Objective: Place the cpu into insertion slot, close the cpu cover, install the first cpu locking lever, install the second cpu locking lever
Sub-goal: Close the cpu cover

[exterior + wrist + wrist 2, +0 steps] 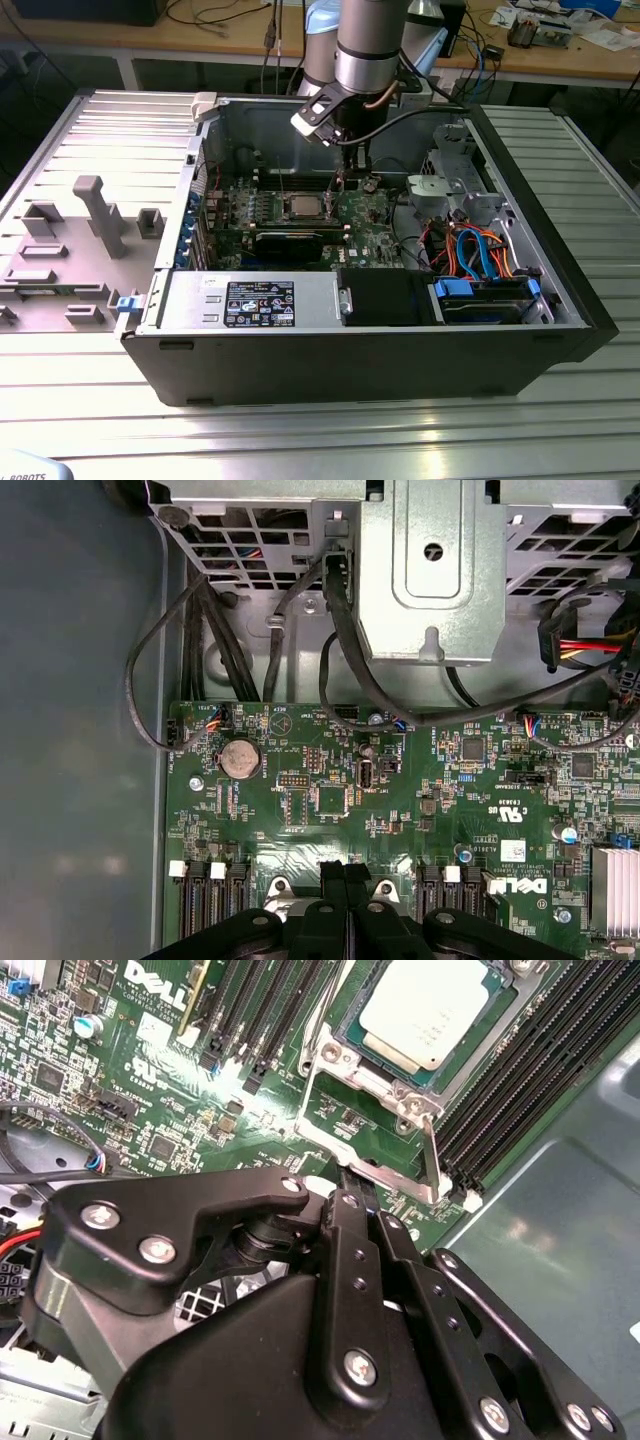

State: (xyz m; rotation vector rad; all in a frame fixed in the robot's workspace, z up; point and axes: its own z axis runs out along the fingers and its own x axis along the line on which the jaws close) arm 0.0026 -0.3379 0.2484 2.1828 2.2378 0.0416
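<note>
Tabletop of ribbed metal carries open computer case. Motherboard inside. Gripper hangs low over the board, fingers closed together, tips at free edge of cpu cover; they don't pinch it. Cover swung open beside insertion slot. Cpu seated in slot, just past the gripper tips. Printed label on power supply.

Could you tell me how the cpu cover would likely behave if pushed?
The cpu cover looks like thin sheet metal around a large window, so probably light and springy. It seems hinged beside the cpu, so a push would likely swing it, not slide it.
</note>
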